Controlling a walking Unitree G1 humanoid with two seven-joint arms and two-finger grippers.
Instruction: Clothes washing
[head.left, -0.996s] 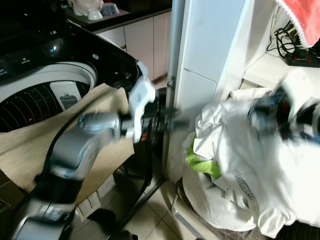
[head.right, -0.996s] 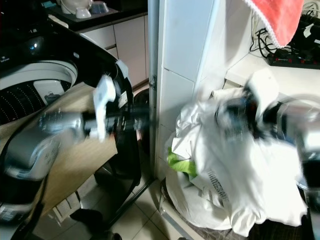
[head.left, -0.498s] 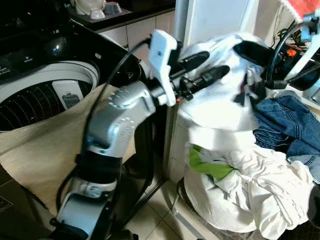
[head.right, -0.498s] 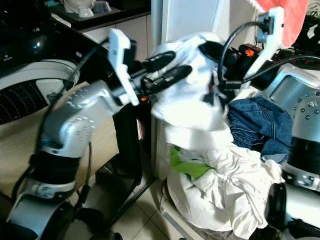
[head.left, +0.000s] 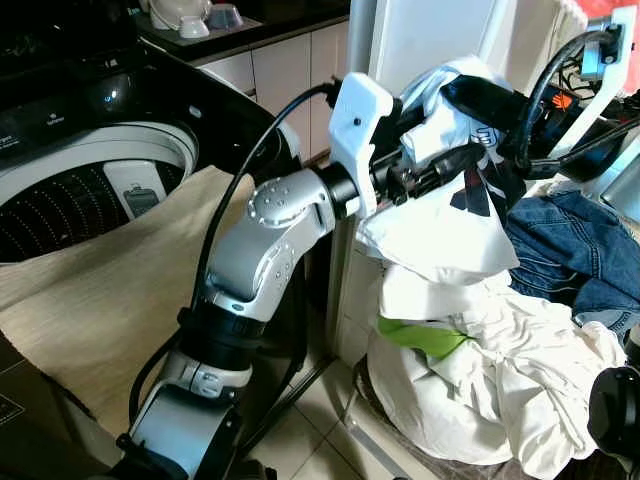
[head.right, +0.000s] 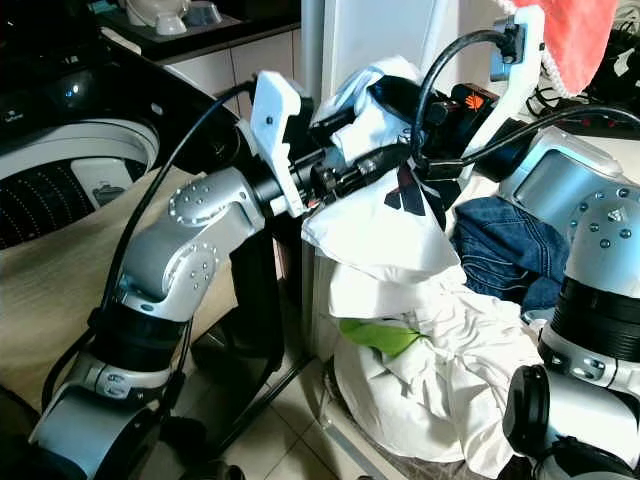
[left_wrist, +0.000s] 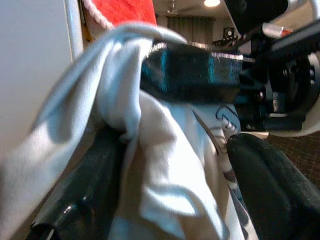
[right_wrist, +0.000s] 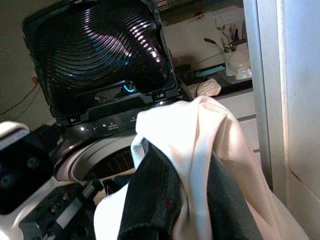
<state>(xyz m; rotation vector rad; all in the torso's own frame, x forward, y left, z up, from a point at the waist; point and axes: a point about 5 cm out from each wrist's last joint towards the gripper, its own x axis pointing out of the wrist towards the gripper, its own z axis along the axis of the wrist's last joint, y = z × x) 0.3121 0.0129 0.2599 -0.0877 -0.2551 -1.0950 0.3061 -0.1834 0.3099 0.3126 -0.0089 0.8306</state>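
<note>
Pale floor tiles (head.left: 300, 430) run under a black top-loading washing machine (head.left: 110, 110) whose lid stands open, its perforated steel drum (head.left: 60, 205) showing and a beige cloth (head.left: 120, 280) draped over its front edge. Just beside the washing machine, past a white pillar (head.left: 420, 60), sits a heap of white laundry (head.left: 480, 380) with a lime-green piece (head.left: 410, 335) tucked in it and blue jeans (head.left: 570, 250) lying at its far side.

Above that heap hangs a white T-shirt with a dark printed mark (head.left: 450, 215), bunched at the top and spreading downward, its long axis roughly vertical and its lower edge touching the heap. The cloth is crumpled and folded over itself.

Both grippers meet at the bunched top, level with the washing machine's rim. The left gripper (head.left: 440, 160) has its black fingers (left_wrist: 90, 195) open around a fold of the T-shirt; the right gripper (head.right: 400, 100) clamps the cloth, white fabric wrapped over its dark finger (right_wrist: 155, 195).
</note>
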